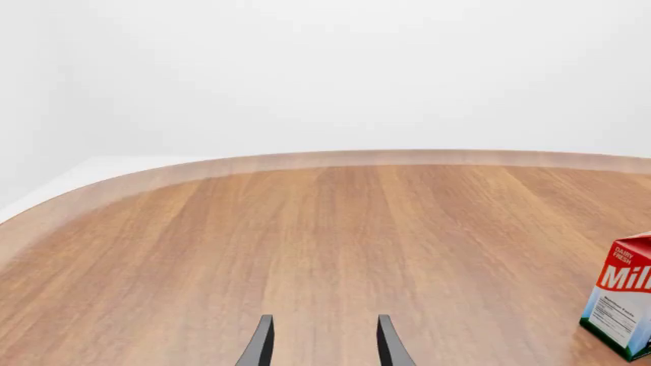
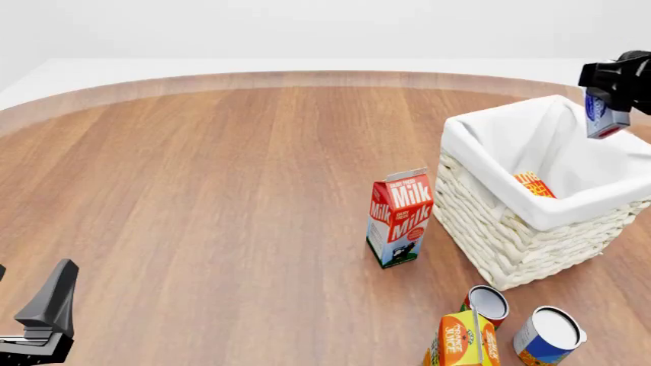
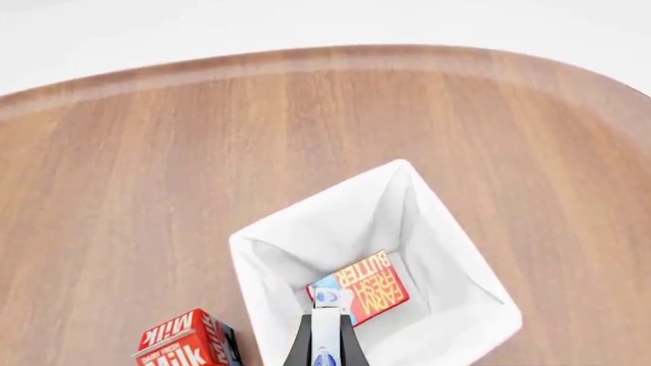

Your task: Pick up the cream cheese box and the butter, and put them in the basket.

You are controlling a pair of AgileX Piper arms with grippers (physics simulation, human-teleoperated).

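butter (image 3: pixel 358 290) lies in the basket (image 2: pixel 508 244), milk carton (image 2: pixel 399 218) left of it.

Open bench left of the basket, clutter at its near corner

The basket (image 2: pixel 529 229) has an open mouth; the butter (image 3: pixel 361 288) lies on its floor, and the right hand (image 2: pixel 607 114) hangs above its far right rim, closed around the cream cheese box (image 2: pixel 604 116). Just left of the basket stands the milk carton (image 2: pixel 399 221), with a narrow gap between. In front of the basket crowd two cans (image 2: pixel 486 305) (image 2: pixel 547 335) and the orange juice carton (image 2: pixel 463 341). Farther left of the basket the bench (image 2: pixel 203 191) lies bare to the left hand (image 2: pixel 46 309).
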